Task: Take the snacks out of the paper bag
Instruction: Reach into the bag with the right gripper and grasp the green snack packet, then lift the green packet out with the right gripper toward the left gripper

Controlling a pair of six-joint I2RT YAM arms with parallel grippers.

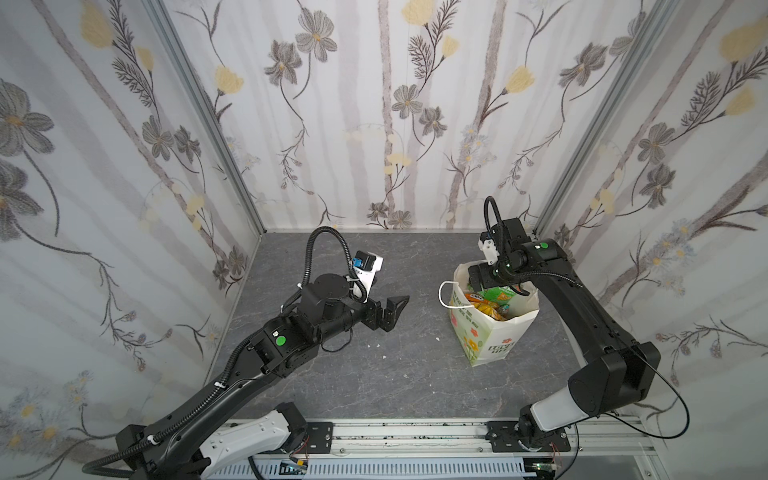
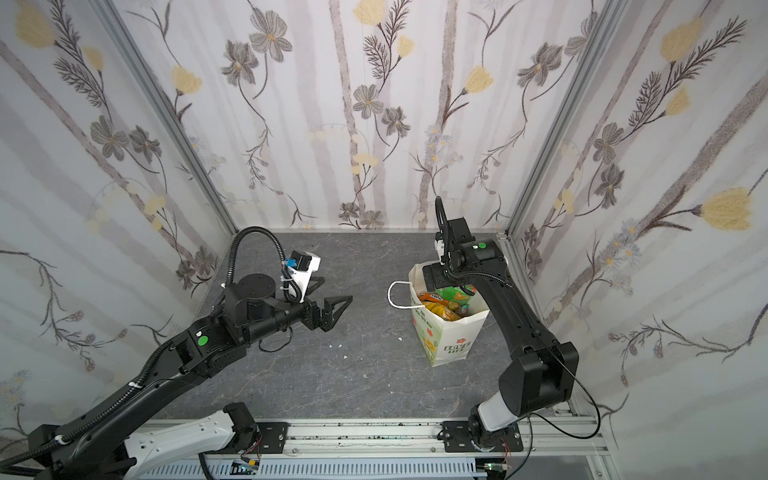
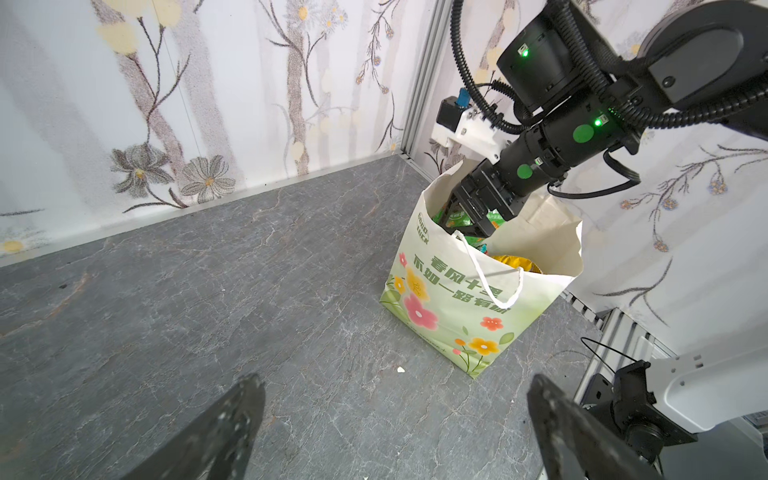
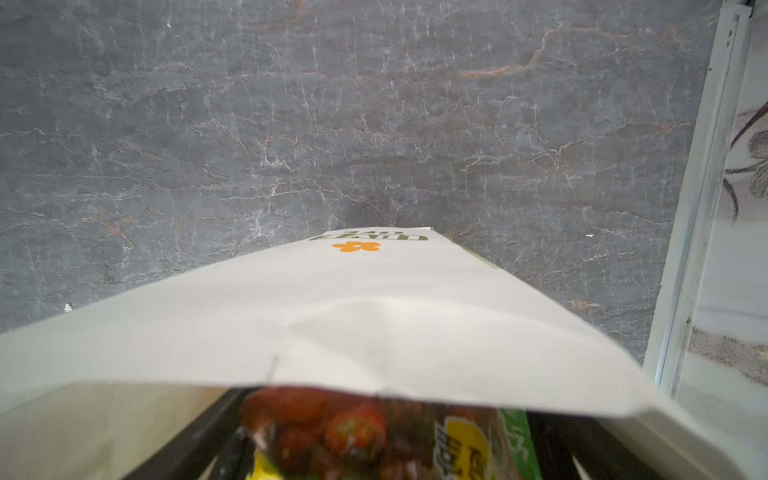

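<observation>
The white paper bag stands upright at the right of the grey table, mouth open, one cord handle hanging outward. Snacks fill it: a green packet, an orange one and a yellow one. My right gripper reaches down into the bag's far side. In the right wrist view its dark fingers stand wide apart, either side of a green and red packet. My left gripper hovers open and empty left of the bag.
Small white crumbs lie on the table mid-floor. Flowered walls close in the back and both sides; the bag stands near the right wall's metal edge. A metal rail with both arm bases runs along the front.
</observation>
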